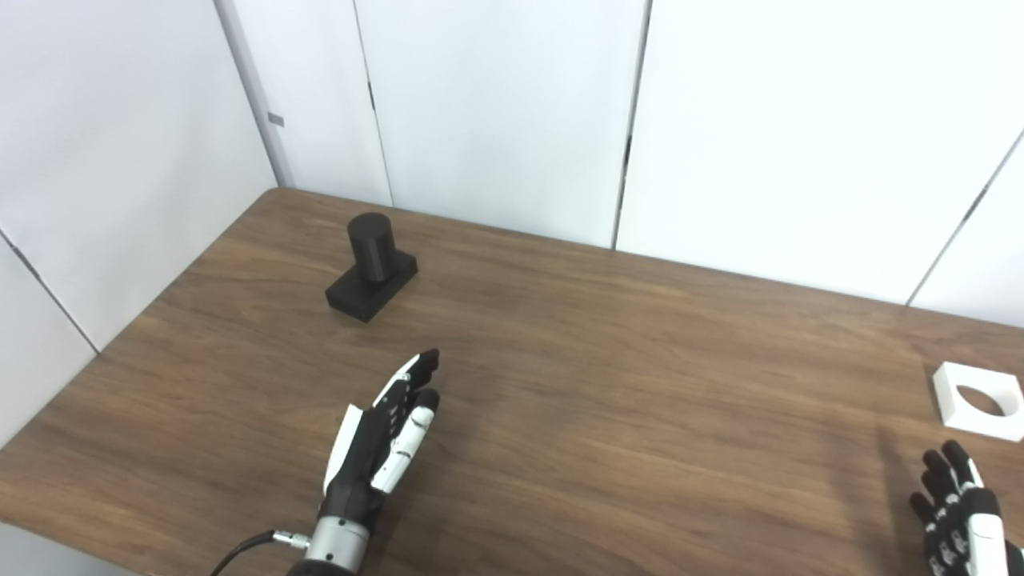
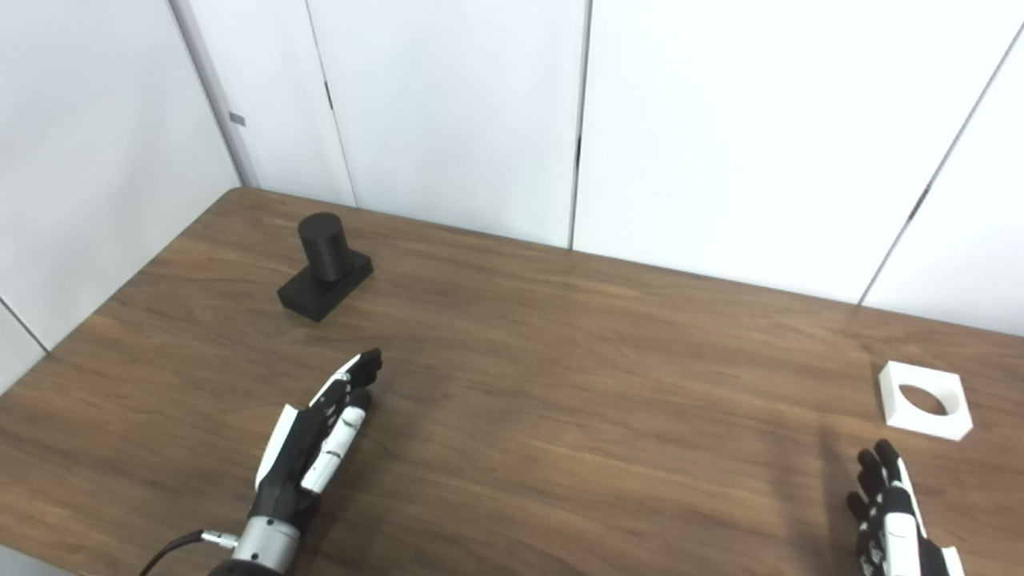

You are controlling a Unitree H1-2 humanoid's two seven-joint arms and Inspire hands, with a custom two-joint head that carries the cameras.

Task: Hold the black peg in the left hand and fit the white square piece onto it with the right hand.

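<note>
The black peg (image 1: 371,266), a short cylinder upright on a rectangular black base, stands on the table at the far left. My left hand (image 1: 384,436) is open and empty, fingers stretched out, hovering near the front of the table well short of the peg. The white square piece (image 1: 979,400) with a round hole lies flat at the right edge of the table. My right hand (image 1: 956,512) is open and empty at the bottom right, just in front of the white piece and apart from it; only its upper part shows.
The brown wooden table (image 1: 608,384) is bounded by white wall panels (image 1: 496,112) at the back and left. Its front edge runs along the bottom left of the view.
</note>
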